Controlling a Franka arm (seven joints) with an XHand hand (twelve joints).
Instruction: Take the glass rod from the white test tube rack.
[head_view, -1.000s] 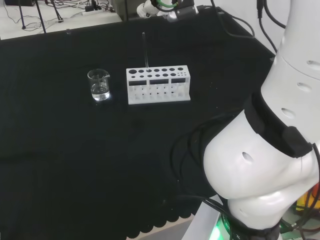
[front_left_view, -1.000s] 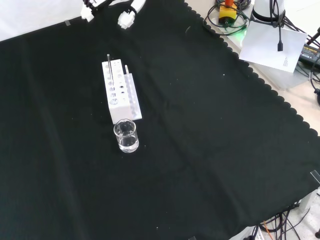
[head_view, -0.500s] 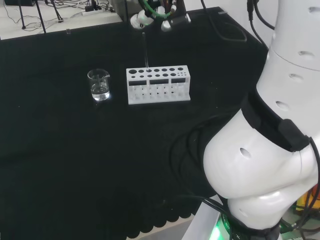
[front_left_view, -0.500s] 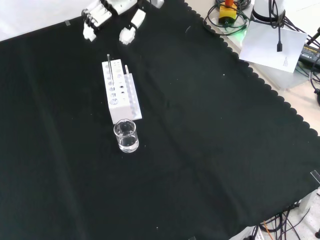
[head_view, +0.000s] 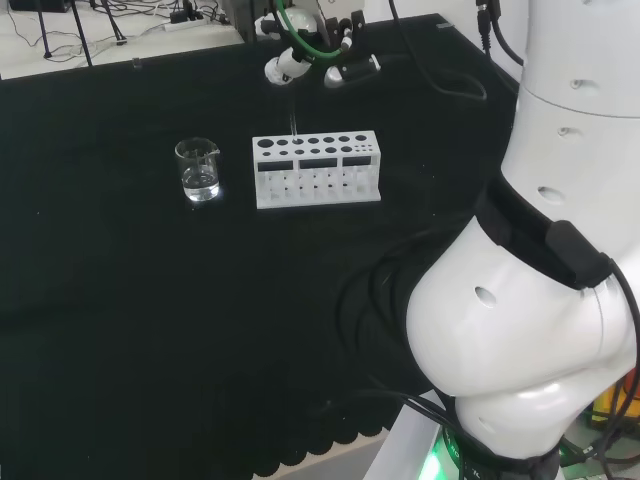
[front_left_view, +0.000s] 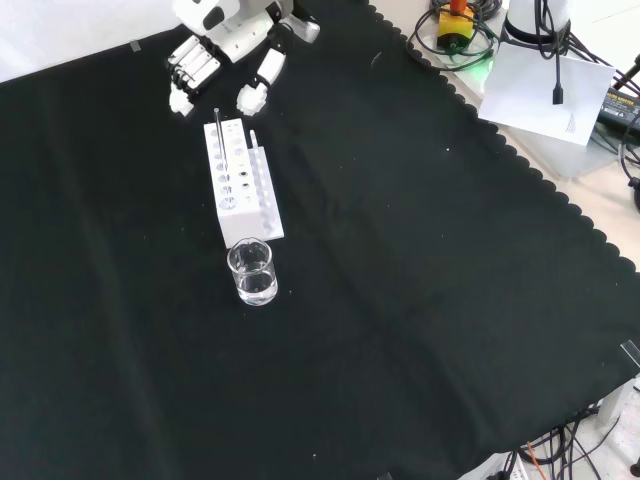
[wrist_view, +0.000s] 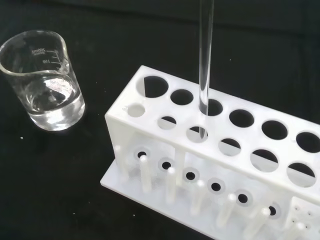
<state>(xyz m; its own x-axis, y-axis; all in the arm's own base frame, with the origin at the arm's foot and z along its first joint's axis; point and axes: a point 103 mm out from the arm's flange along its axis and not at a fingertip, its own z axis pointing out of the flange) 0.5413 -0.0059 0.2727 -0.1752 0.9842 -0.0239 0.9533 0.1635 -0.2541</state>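
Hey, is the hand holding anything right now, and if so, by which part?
Nothing is held. The hand hovers open by the top of the glass rod, which stands in the white test tube rack.

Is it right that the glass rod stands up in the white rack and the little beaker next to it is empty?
Not quite. The glass rod does stand upright in the white test tube rack, but the beaker beside it is not empty: the wrist view shows clear liquid in its lower part.
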